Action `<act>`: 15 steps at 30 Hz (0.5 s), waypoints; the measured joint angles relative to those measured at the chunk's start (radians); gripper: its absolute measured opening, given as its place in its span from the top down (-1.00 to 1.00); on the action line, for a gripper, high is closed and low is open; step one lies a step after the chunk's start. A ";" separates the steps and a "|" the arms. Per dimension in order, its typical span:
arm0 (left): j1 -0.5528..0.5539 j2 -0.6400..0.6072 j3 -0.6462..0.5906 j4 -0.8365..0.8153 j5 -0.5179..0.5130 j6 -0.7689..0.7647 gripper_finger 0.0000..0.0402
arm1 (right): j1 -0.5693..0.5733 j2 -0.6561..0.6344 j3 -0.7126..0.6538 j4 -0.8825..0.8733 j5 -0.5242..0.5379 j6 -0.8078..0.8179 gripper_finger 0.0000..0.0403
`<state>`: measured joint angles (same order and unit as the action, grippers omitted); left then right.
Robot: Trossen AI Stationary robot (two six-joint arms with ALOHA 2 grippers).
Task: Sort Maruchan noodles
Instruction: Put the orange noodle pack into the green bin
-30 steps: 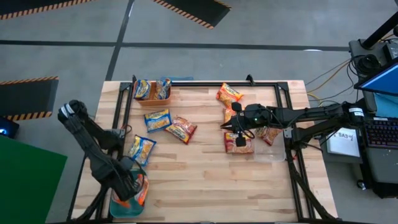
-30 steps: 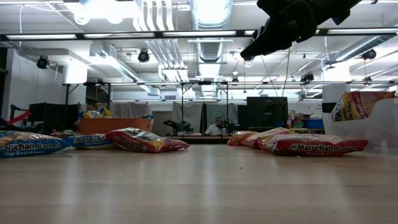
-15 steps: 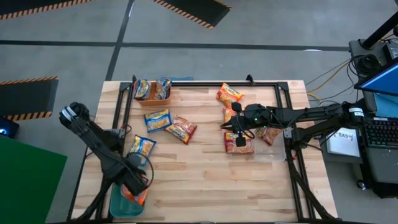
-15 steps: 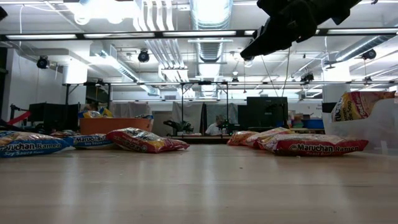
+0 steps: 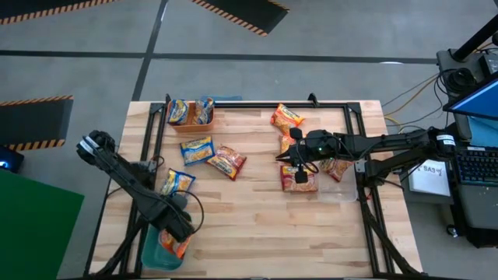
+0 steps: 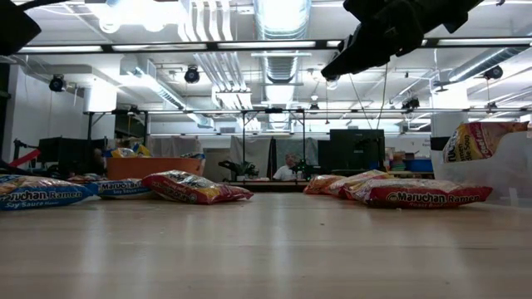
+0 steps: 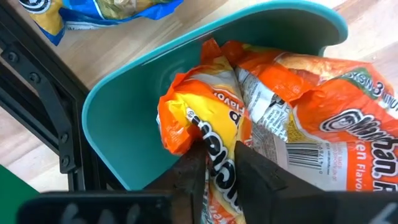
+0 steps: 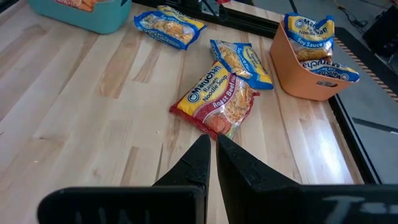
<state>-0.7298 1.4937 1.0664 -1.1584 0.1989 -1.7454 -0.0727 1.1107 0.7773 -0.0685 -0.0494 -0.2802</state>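
Note:
My left gripper [image 7: 217, 177] is down inside the teal bin [image 7: 124, 124] at the table's near left corner, opening around a crumpled orange noodle packet [image 7: 193, 112]. A second orange packet [image 7: 323, 143] leans up over the same bin's rim. Blue packets stand in the orange bin [image 5: 191, 114], and others lie loose on the wood: blue [image 5: 197, 149], blue [image 5: 177, 183], red [image 5: 226, 161]. My right gripper [image 5: 280, 159] hangs shut above the packets at mid right, touching nothing. My left gripper has the orange packet's crumpled end [image 7: 214, 152] between its two fingers. The fingers come from above, pointing down into the bin. The packet's other part is down in the bin beside the second orange packet; whether it rests on the floor is hidden.
An orange packet [image 5: 285, 118] and a red one [image 5: 299, 179] lie under and around the right arm. A clear bin [image 6: 499, 170] at the right edge holds another packet. A black frame rail [image 5: 156, 140] runs along the table's left side. Bare wood fills the near middle [image 5: 264, 233].
My left gripper has swung a little toward the table's right over the teal bin and has sunk into it, rolling somewhat at the wrist. The orange packet has gone down with it.

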 joint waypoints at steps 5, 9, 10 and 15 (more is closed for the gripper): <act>0.001 0.000 0.000 0.002 -0.003 0.001 0.42 | 0.000 0.000 0.000 0.000 0.000 0.000 0.91; 0.001 0.000 0.000 0.022 -0.007 0.019 0.19 | 0.000 0.000 0.001 0.000 0.000 0.000 0.91; 0.002 0.000 0.002 0.027 -0.007 0.029 0.14 | 0.000 0.000 0.001 0.000 0.000 0.000 0.91; 0.004 0.000 0.057 0.025 -0.045 0.070 -0.05 | 0.000 0.000 0.001 0.000 0.000 0.000 0.91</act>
<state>-0.7254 1.4937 1.1231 -1.1338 0.1543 -1.6756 -0.0727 1.1107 0.7780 -0.0689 -0.0494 -0.2806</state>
